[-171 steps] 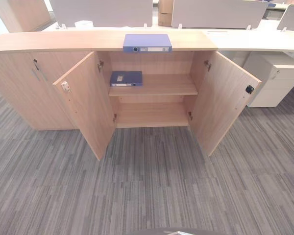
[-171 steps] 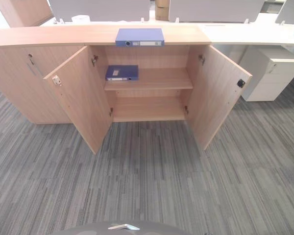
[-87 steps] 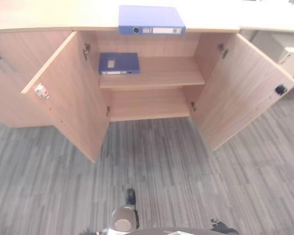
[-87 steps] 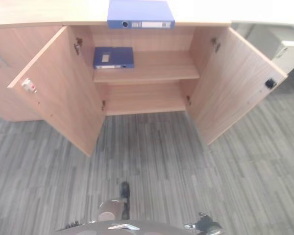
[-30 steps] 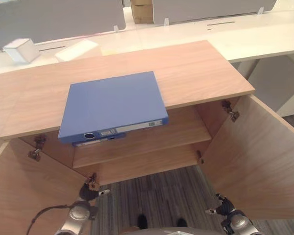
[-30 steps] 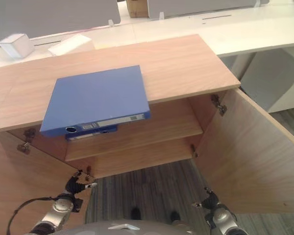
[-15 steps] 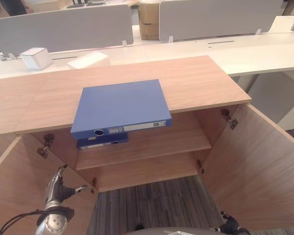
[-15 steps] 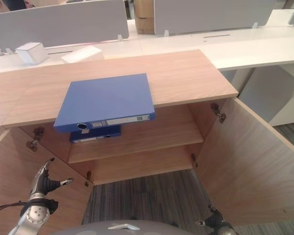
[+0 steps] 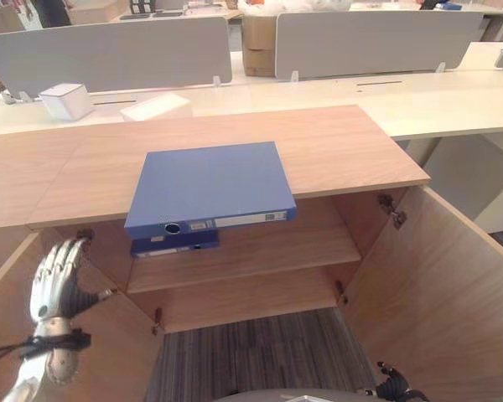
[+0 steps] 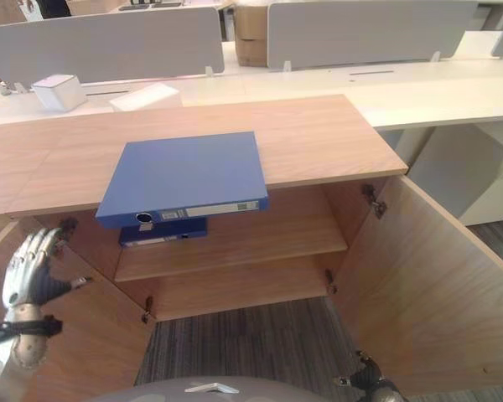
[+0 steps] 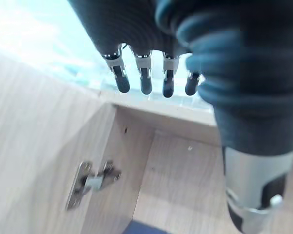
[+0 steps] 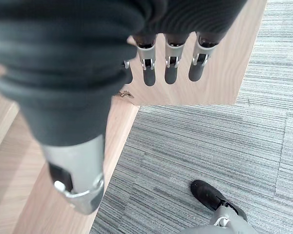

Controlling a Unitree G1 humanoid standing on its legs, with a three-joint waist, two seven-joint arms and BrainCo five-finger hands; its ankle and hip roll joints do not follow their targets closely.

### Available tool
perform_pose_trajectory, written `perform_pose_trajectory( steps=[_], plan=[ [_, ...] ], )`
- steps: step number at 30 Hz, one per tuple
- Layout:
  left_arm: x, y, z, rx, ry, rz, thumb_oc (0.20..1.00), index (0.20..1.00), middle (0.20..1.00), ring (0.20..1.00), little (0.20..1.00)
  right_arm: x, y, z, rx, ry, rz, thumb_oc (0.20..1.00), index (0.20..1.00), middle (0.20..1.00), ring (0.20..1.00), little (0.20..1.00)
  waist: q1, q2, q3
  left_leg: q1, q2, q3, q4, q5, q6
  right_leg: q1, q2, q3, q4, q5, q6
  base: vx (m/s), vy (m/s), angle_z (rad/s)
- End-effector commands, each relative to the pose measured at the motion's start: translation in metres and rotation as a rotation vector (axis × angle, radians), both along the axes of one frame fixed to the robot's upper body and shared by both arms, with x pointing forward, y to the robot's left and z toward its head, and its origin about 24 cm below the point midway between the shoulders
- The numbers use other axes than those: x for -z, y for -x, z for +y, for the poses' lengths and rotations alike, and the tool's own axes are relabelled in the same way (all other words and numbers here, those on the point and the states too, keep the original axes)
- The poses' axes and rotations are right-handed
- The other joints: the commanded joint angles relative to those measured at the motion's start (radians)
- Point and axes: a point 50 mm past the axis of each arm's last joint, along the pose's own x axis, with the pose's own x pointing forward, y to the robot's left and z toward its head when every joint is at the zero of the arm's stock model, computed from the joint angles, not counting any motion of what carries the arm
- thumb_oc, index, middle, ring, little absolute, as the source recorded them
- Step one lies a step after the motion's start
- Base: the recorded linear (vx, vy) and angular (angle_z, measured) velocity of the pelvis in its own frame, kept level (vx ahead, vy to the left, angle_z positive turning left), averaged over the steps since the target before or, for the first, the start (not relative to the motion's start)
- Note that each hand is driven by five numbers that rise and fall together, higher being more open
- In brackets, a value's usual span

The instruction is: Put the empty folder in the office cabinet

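Note:
A blue folder (image 9: 210, 188) lies flat on the wooden top of the office cabinet (image 9: 344, 146), its spine overhanging the front edge. A second, darker blue folder (image 9: 174, 244) lies on the upper shelf inside, just below it. Both cabinet doors stand open. My left hand (image 9: 59, 280) is raised by the left door (image 9: 4, 289), open with straight fingers (image 11: 145, 78), low and left of the folder and holding nothing. My right hand (image 10: 369, 387) hangs low by the right door (image 9: 453, 285), its fingers (image 12: 170, 66) relaxed and empty.
Behind the cabinet runs a white desk (image 9: 453, 88) with grey dividers (image 9: 109, 54), a white box (image 9: 65, 100) and a flat white item (image 9: 155, 106). A white drawer unit (image 10: 486, 184) stands at the right. Grey carpet (image 9: 260, 356) lies before the cabinet.
The camera has come close to the cabinet and now looks down on its top. My left hand has risen beside the left door. The folders have not moved.

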Motion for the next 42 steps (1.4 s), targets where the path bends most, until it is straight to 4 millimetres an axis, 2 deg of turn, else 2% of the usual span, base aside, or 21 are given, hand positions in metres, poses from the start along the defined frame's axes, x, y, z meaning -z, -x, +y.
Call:
perform_pose_trajectory(
  steps=[1, 5, 10, 12, 21, 26, 28, 30, 39, 42],
  plan=[
    [-0.038, -0.021, 0.007, 0.03, -0.152, -0.177, 1.0, 1.0, 1.0, 1.0, 1.0, -0.005, -0.025, -0.001, -0.016, 0.014, -0.071, 1.0, 1.0, 1.0, 1.0, 1.0, -0.007, -0.03, 0.004, 0.031, 0.059, -0.007, 0.002, -0.063, -0.06, -0.031, -0.076, -0.009, 0.011, 0.052, 0.081, 0.0, 0.0, 0.0],
    [-0.053, -0.031, 0.0, 0.088, -0.21, -0.243, 1.0, 1.0, 1.0, 1.0, 1.0, -0.004, -0.024, 0.002, -0.014, 0.01, -0.069, 1.0, 1.0, 1.0, 1.0, 1.0, -0.015, -0.03, -0.001, 0.035, 0.057, -0.004, 0.002, -0.067, -0.06, -0.03, -0.075, -0.003, 0.012, 0.053, 0.081, 0.0, 0.0, -0.02],
    [-0.053, -0.031, 0.0, 0.088, -0.211, -0.243, 1.0, 1.0, 1.0, 1.0, 1.0, -0.004, -0.024, 0.002, -0.014, 0.01, -0.069, 1.0, 1.0, 1.0, 1.0, 1.0, -0.014, -0.03, -0.001, 0.036, 0.057, -0.004, 0.002, -0.067, -0.06, -0.03, -0.075, -0.002, 0.012, 0.053, 0.081, 0.0, 0.0, 0.0],
    [-0.065, -0.045, -0.021, 0.208, -0.223, -0.28, 1.0, 1.0, 1.0, 1.0, 1.0, -0.004, -0.027, 0.005, -0.017, 0.003, -0.083, 1.0, 1.0, 1.0, 1.0, 1.0, -0.031, -0.028, -0.007, 0.043, 0.057, 0.004, 0.002, -0.073, -0.06, -0.03, -0.076, 0.007, 0.011, 0.056, 0.083, 0.0, 0.0, 0.0],
    [-0.057, -0.061, -0.051, 0.353, -0.158, -0.251, 1.0, 1.0, 1.0, 1.0, 1.0, -0.005, -0.032, 0.007, -0.009, -0.002, -0.104, 1.0, 1.0, 1.0, 1.0, 1.0, -0.049, -0.025, -0.008, 0.055, 0.057, 0.02, 0.002, -0.08, -0.06, -0.028, -0.074, 0.02, 0.012, 0.057, 0.084, 0.01, -0.012, -0.09],
    [-0.057, -0.062, -0.052, 0.355, -0.158, -0.251, 1.0, 1.0, 1.0, 1.0, 1.0, -0.005, -0.032, 0.007, -0.008, -0.001, -0.105, 1.0, 1.0, 1.0, 1.0, 1.0, -0.047, -0.024, -0.007, 0.055, 0.057, 0.02, 0.002, -0.08, -0.06, -0.028, -0.074, 0.021, 0.012, 0.057, 0.084, 0.0, 0.0, 0.0],
    [-0.053, -0.068, -0.064, 0.401, -0.132, -0.236, 1.0, 1.0, 1.0, 1.0, 1.0, -0.006, -0.033, 0.005, 0.002, 0.006, -0.113, 1.0, 1.0, 1.0, 1.0, 1.0, -0.064, -0.02, -0.008, 0.061, 0.059, 0.028, 0.002, -0.08, -0.061, -0.029, -0.072, 0.029, 0.012, 0.056, 0.084, 0.0, 0.0, 0.0],
    [-0.052, -0.071, -0.067, 0.413, -0.13, -0.23, 1.0, 1.0, 1.0, 1.0, 1.0, -0.006, -0.032, 0.004, 0.009, 0.008, -0.108, 1.0, 1.0, 1.0, 1.0, 1.0, -0.063, -0.017, -0.007, 0.064, 0.061, 0.033, 0.002, -0.081, -0.062, -0.026, -0.071, 0.032, 0.012, 0.055, 0.083, 0.02, -0.015, -0.05],
    [-0.035, -0.086, -0.066, 0.39, -0.173, -0.158, 1.0, 1.0, 1.0, 1.0, 1.0, -0.006, -0.034, 0.005, 0.015, 0.015, -0.119, 1.0, 1.0, 1.0, 1.0, 1.0, -0.086, -0.015, -0.013, 0.072, 0.068, 0.039, 0.002, -0.082, -0.066, -0.024, -0.066, 0.041, 0.011, 0.052, 0.082, 0.02, -0.01, -0.06],
    [-0.025, -0.09, -0.06, 0.357, -0.207, -0.114, 1.0, 1.0, 1.0, 1.0, 1.0, -0.005, -0.033, 0.007, 0.01, 0.015, -0.118, 1.0, 1.0, 1.0, 1.0, 1.0, -0.094, -0.015, -0.017, 0.076, 0.07, 0.045, 0.002, -0.086, -0.067, -0.022, -0.063, 0.048, 0.011, 0.052, 0.082, 0.03, -0.004, -0.01]
  ],
)
